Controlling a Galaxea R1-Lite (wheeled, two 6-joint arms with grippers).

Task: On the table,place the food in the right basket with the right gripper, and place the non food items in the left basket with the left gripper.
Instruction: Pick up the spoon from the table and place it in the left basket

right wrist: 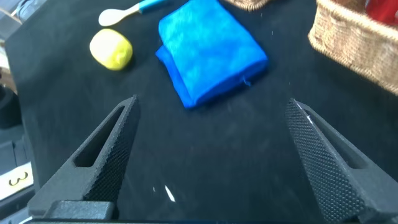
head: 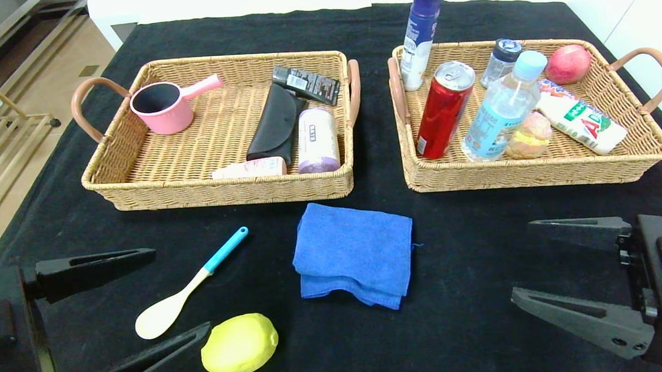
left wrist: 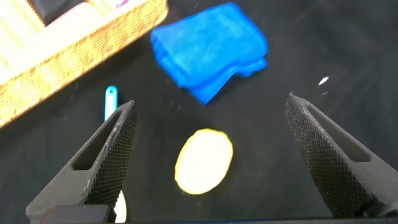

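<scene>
Nearest, low over the table [head: 463, 326]: left gripper [head: 144, 298] at near-left, jaws spread wide, holding nothing; right gripper [head: 533, 263] at near-right, jaws likewise wide, holding nothing. Yellow lemon [head: 239, 345] on the cloth beside the left gripper's lower finger, between its tips in the left wrist view. Just past it, teal-handled spoon [head: 186, 290] lying diagonal. Folded blue cloth [head: 354, 254] mid-table, apart from both. Farther back, left basket [head: 138, 179]: pink saucepan [head: 162, 107], black case [head: 276, 126], small pink bottle [head: 249, 168] lying at front wall. Right basket [head: 534, 172]: red can [head: 443, 112] and water bottle [head: 502, 109] leaning, apple [head: 567, 63] at back.
</scene>
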